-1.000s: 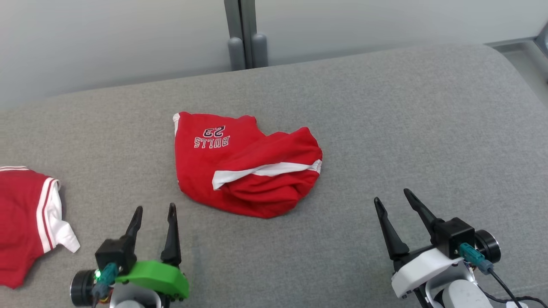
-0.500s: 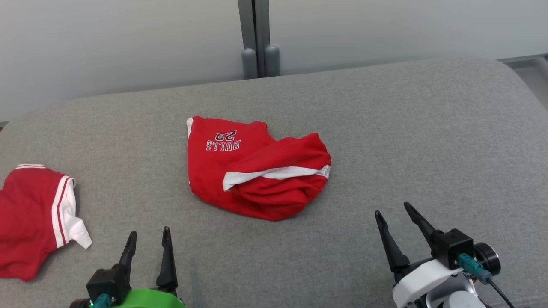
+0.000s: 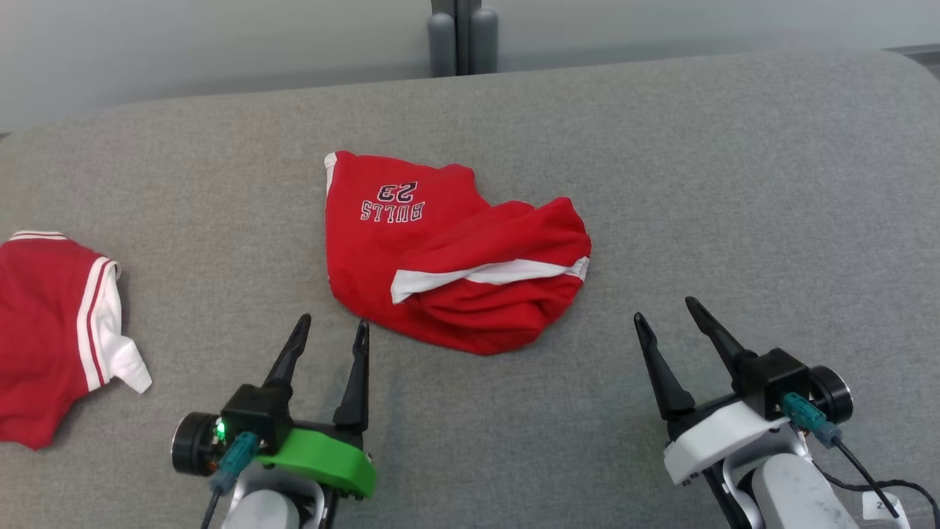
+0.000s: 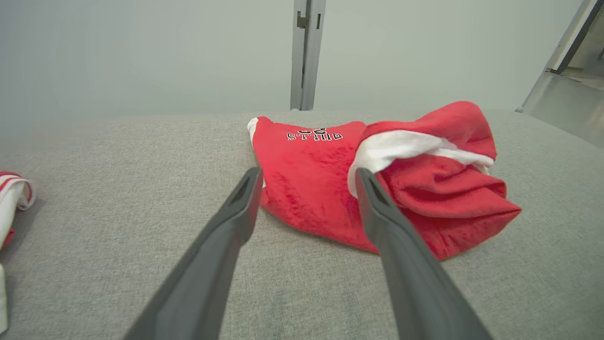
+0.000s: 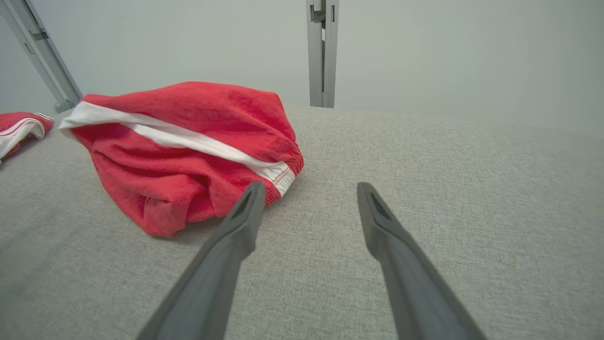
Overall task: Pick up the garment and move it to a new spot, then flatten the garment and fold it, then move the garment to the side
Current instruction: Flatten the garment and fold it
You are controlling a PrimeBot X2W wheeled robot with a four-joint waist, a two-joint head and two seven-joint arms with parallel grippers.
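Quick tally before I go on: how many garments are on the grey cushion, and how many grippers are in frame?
Red garments: 2, the BULLS 23 garment in the middle and the striped garment at the head view's left edge.
Grippers: 2, left gripper and right gripper, both open and empty.
Total: 4.

Surface: a broad grey surface (image 3: 734,184) covered in woven fabric, with a smooth, slightly cushioned look and rounded far corners.
Middle of the surface: a red garment (image 3: 440,250) lies crumpled in a loose heap, folded partly over itself. A white band crosses its nearer, bunched fold. On the flatter far part, the lettering "BULLS 23" reads upside down from the robot's side.
Left end of the surface: a second red garment (image 3: 44,323), trimmed in white with a red stripe, lies well apart from the first.
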